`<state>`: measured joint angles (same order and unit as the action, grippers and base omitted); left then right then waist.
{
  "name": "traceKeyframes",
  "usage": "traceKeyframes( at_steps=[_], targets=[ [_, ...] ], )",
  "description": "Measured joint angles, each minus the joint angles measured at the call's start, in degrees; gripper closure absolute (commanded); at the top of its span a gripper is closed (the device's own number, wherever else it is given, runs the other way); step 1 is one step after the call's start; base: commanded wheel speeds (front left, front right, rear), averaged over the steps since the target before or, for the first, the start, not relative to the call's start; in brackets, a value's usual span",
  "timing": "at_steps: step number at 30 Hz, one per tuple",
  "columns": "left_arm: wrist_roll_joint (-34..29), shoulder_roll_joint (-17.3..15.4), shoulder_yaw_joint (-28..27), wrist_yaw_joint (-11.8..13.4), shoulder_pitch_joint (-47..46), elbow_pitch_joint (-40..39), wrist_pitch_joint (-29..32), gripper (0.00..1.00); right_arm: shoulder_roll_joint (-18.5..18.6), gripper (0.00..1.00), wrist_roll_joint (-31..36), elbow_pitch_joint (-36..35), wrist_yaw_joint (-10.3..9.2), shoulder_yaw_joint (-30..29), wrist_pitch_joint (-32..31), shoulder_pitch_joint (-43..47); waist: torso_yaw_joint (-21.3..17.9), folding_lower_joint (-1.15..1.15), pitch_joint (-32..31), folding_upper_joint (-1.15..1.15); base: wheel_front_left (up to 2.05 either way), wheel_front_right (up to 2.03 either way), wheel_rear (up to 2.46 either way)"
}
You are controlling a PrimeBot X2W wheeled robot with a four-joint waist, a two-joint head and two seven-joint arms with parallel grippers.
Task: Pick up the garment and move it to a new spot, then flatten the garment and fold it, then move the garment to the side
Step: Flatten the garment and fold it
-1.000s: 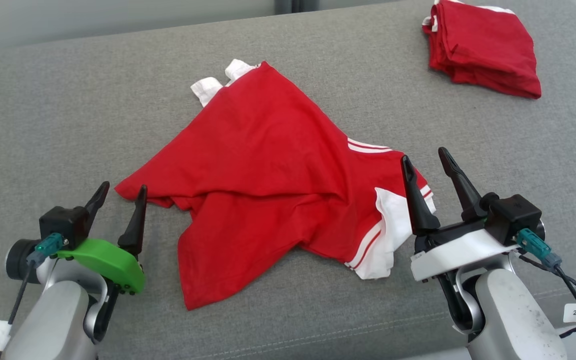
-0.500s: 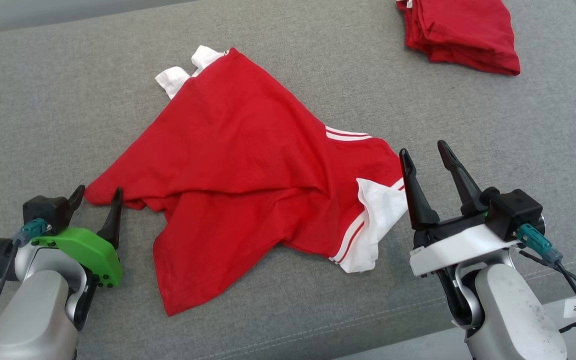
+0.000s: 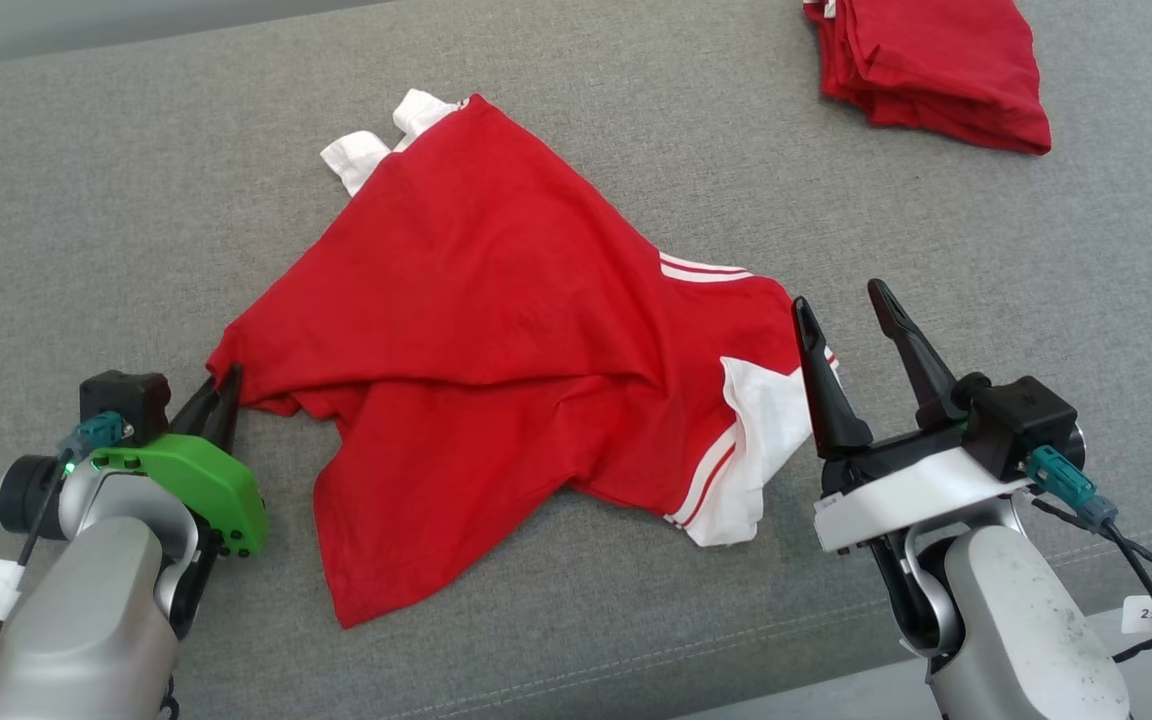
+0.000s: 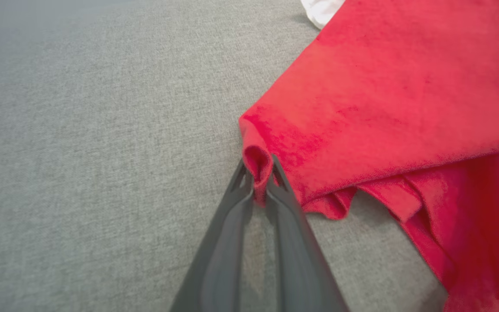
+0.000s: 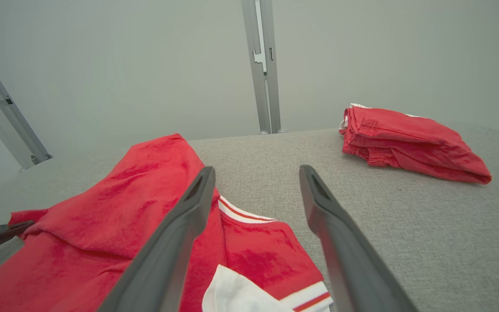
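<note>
1. While the pick-up step is in hand, the red garment (image 3: 496, 330) lies crumpled at the middle of the grey cushion (image 3: 86, 200), with white trim at its far and near-right edges.
2. Left gripper (image 3: 219, 392): at the garment's left corner, fingers pinched together on a fold of red cloth.
3. Right gripper (image 3: 836, 295): fingers spread wide, holding nothing, poised by the white panel at the garment's right edge.
4. Folded red pile (image 3: 936, 70): far right, well apart, not involved.
5. Next move, as judged: the left gripper lifts its corner up and to the left on its own, while the right stays open and empty. A one-sided lift would likely drag and twist the cloth.
</note>
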<state>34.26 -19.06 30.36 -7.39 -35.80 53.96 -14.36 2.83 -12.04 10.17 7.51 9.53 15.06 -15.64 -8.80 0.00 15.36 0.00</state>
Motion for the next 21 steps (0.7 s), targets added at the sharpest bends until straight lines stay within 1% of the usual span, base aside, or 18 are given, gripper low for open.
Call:
traceKeyframes(
  at_steps=[5,9,14,21],
  targets=[
    [0.3,-1.7,1.6,0.0,-2.2,-1.9,-0.4,1.00,0.0,0.00,0.0,0.0,0.00,-0.1,0.0,0.0,0.2,0.00,-0.1,0.00,0.00,0.00,0.00],
    [0.2,-3.7,2.6,0.0,-5.0,-4.0,-0.5,1.00,0.0,0.00,-0.1,0.0,0.00,-0.1,0.0,0.0,0.3,0.00,-0.1,0.00,0.00,0.00,0.00],
    [-0.2,-7.3,3.5,0.0,-9.7,-5.9,-0.6,1.00,0.0,0.00,-0.5,0.0,0.01,0.2,0.0,-0.4,-0.1,0.00,0.1,0.00,0.00,0.00,0.00],
    [0.0,-12.5,4.2,0.0,-15.8,-7.0,-0.6,1.00,0.0,0.00,-1.0,-0.1,0.01,0.1,0.0,-0.5,-1.9,0.00,0.7,0.00,0.00,0.00,0.00]
  ],
)
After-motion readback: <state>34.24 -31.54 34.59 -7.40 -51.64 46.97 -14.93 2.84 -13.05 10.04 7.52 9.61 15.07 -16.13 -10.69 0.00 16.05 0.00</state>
